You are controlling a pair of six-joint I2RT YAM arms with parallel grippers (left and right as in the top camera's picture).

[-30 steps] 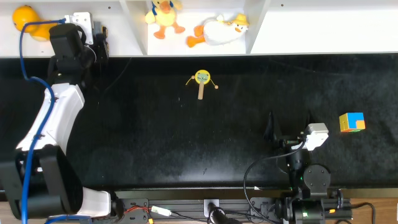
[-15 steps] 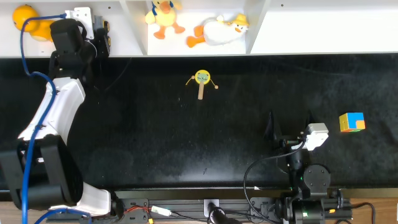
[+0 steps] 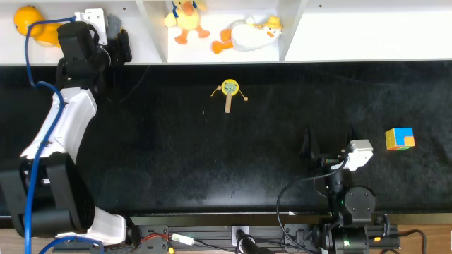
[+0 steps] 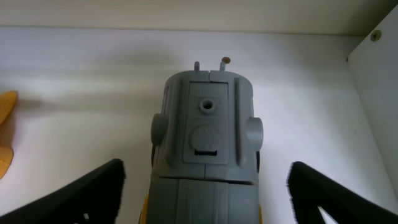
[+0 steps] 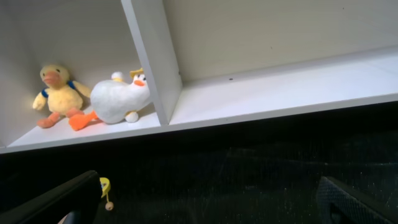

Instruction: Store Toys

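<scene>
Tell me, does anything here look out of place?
Two toys lie loose on the black table, not in the white shelf: a small yellow rattle and a colourful cube. In the shelf, the white duck looks toppled over.

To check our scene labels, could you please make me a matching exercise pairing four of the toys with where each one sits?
Things:
1. grey robot toy
2. yellow duck plush
3. colour cube
4. small rattle

Places:
a. black table, nearest the right pincer
b. middle shelf compartment, beside the white plush
c. black table, in front of the middle shelf compartment
d. left shelf compartment, inside the open left pincer

Pairs: 1-d, 2-b, 3-a, 4-c.
</scene>
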